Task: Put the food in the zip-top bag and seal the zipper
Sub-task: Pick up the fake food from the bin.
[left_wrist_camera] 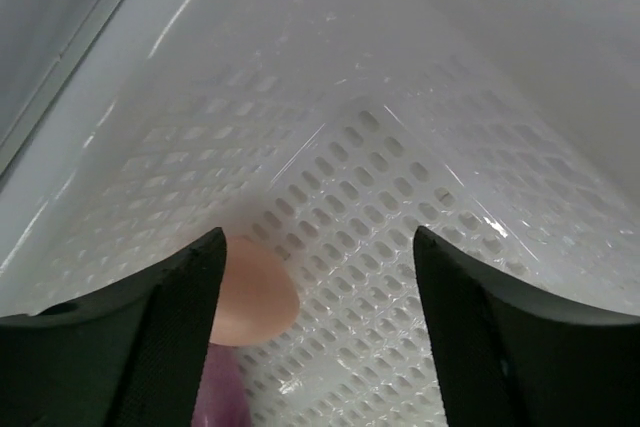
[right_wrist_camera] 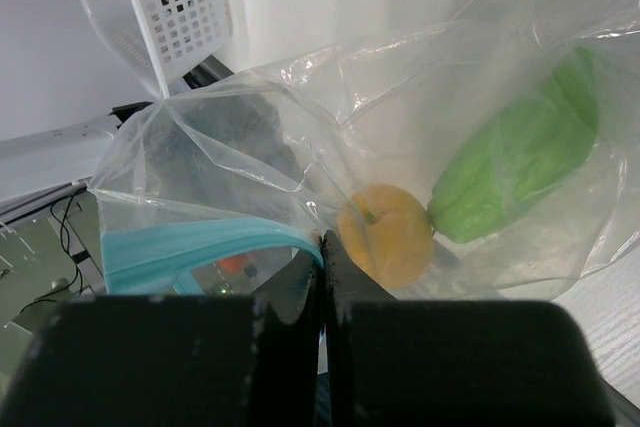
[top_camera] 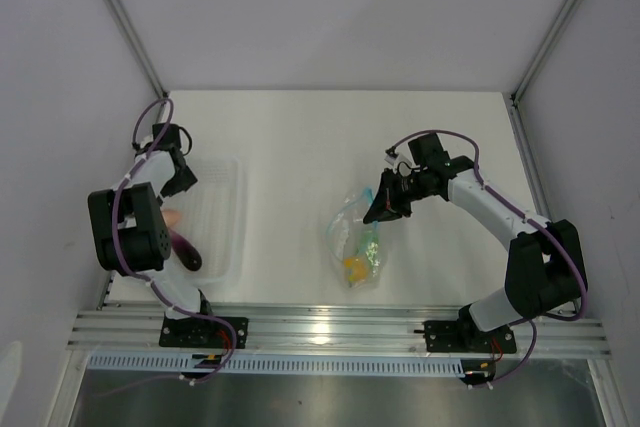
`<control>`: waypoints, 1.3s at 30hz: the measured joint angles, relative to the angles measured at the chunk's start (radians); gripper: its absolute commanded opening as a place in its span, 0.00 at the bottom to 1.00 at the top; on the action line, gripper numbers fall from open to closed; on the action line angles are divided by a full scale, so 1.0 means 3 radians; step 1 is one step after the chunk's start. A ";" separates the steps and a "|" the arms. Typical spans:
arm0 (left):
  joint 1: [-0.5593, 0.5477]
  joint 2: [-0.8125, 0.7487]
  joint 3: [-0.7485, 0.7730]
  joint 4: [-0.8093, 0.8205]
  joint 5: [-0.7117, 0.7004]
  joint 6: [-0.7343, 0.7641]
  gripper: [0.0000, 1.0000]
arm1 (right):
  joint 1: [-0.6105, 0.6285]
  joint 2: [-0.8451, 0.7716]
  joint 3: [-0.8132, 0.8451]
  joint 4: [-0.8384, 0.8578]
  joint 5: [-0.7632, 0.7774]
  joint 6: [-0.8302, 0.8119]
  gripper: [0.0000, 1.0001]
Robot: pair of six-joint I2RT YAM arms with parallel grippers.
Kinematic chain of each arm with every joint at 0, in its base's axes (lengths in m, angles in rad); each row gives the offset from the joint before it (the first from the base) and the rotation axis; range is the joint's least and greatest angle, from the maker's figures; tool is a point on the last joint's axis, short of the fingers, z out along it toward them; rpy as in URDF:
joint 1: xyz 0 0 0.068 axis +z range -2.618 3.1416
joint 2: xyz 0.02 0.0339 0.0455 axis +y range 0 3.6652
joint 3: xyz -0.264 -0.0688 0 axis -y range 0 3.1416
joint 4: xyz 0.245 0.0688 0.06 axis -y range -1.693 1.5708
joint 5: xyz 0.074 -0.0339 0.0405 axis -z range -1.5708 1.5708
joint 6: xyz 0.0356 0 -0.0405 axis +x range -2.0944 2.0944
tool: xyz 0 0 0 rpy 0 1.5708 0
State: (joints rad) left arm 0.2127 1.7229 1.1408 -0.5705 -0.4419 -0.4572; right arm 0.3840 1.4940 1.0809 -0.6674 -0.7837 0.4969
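One purple piece point(left_wrist_camera: 222, 392) behind left pincer point(left_wrist_camera: 318, 247)

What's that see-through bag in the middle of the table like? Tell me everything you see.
The zip-top bag is crinkly clear plastic with a light blue zipper along its mouth. It rests on the white table, holding a yellow piece and a green oblong piece. The right gripper is shut on its edge beside the zipper.
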 measured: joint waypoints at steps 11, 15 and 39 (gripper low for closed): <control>0.0154 -0.0270 -0.0041 -0.0216 -0.0013 -0.0074 0.83 | 0.0000 -0.0001 -0.0013 0.0013 -0.0005 -0.0001 0.00; 0.0160 -0.0340 -0.0195 -0.0292 0.0010 -0.0151 0.82 | 0.0000 -0.0003 -0.0027 0.0036 -0.0033 -0.0001 0.00; 0.0388 -0.0151 -0.0201 -0.0459 0.0079 -0.0577 0.82 | -0.0043 -0.0042 -0.0121 0.0051 -0.0062 -0.0003 0.00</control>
State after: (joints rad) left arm 0.3290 1.6775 1.0805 -0.7082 -0.4183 -0.6304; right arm 0.3710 1.4815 1.0447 -0.6521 -0.8024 0.4961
